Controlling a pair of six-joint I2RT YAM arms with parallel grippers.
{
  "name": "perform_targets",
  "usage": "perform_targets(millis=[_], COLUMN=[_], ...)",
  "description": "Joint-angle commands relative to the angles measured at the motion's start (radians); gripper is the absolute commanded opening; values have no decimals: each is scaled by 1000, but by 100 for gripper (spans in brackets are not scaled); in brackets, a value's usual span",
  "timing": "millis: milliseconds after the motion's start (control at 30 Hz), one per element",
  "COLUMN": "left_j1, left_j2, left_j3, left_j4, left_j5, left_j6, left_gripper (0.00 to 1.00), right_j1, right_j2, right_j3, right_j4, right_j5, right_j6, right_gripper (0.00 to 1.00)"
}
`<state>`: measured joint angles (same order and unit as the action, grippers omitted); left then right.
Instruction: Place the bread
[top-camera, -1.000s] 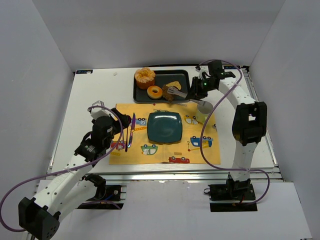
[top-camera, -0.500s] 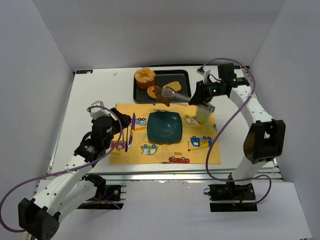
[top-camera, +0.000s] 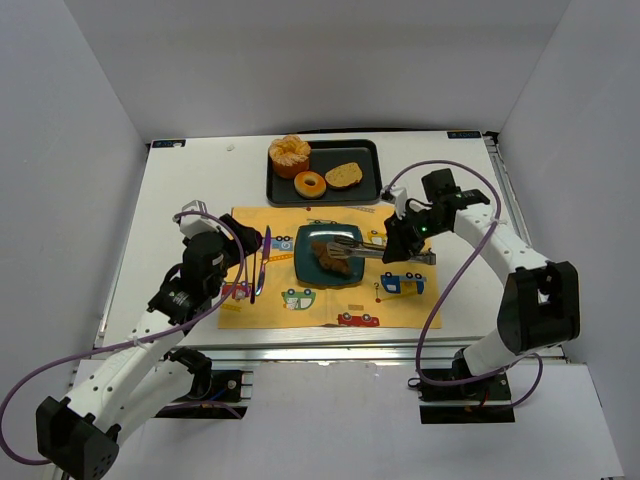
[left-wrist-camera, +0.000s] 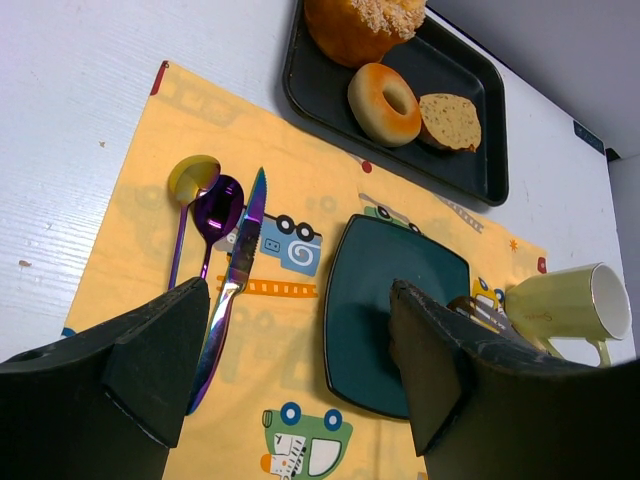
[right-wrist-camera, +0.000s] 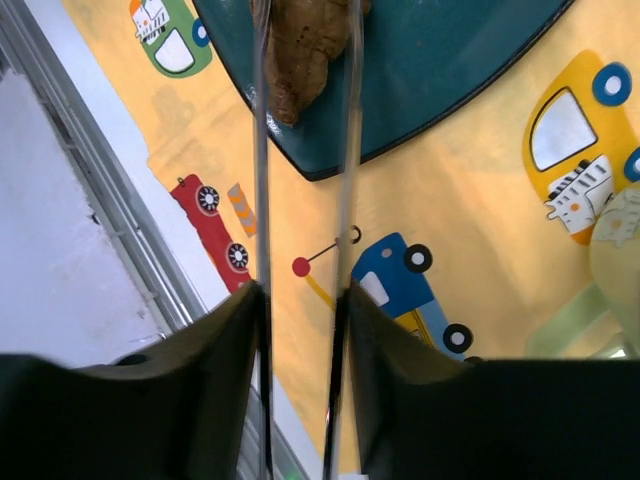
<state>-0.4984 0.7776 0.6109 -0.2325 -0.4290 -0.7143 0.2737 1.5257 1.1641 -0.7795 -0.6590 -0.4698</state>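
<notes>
bread (top-camera: 333, 258) | lies on the teal plate (top-camera: 312, 238) mid-scene, between the tips of the tongs (top-camera: 368, 248); cannot tell if fully set down | right gripper (top-camera: 402, 246) squeezed narrow around tongs; left gripper (left-wrist-camera: 300, 370) spread wide, empty, at left | risk: bread clings on release and drags off rightward; mug (left-wrist-camera: 565, 305) just beside gets knocked

Brown ragged bread (top-camera: 333, 260) — over teal plate (top-camera: 310, 243), between tongs (top-camera: 372, 248)
</notes>
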Motion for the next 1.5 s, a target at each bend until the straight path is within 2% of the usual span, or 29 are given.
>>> perform_targets(millis=[0, 33, 133, 400, 467, 600, 667, 767, 933, 967, 1067, 1200, 1467], left_j1=[4, 4, 4, 4, 4, 4, 4, 4, 4, 4, 4, 4, 4], left_j2=[-18, -30, -61, -118, -120, -109, -101, -97, -95, -93, -87, -78, -37], left_j3=[23, 20, 4, -7, -8, -8, 1, 7, 10, 12, 16, 15, 4], left_j4=[10, 7, 1, -37, -41, -25, -28, -36, -42, -47, -56, -57, -41], left_j5=[6, 3, -2, -19, -16, -1, 6, 9, 4, 1, -5, -19, -22], left_j6=[7, 6, -8, -22, -24, -27, -27, -28, -42, -48, -62, -80, -100], left_gripper=[82, 82, 82, 82, 82, 82, 82, 82, 82, 82, 82, 82, 82], right_j1=[4, 5, 4, 4, 4, 5, 4, 5, 18, 24, 33, 33, 42], right_j2=[-44, -50, -53, -21, 2, 143, 221, 353, 497, 511, 589, 683, 768], right_j3=[23, 28, 57, 173, 219, 348, 434, 569, 667, 678, 759, 827, 865], right_j4=[31, 28, 26, 28, 68, 244, 263, 325, 503, 554, 586, 635, 692], right_j5=[-8, -13, -24, -79, -82, -19, -27, -37, 50, 126, 220, 180, 151], right_j6=[-36, -38, -41, -15, 38, 278, 417, 599, 810, 841, 931, 996, 1082], right_gripper=[45, 50, 55, 55, 54, 35, 26, 23, 26, 27, 32, 44, 45])
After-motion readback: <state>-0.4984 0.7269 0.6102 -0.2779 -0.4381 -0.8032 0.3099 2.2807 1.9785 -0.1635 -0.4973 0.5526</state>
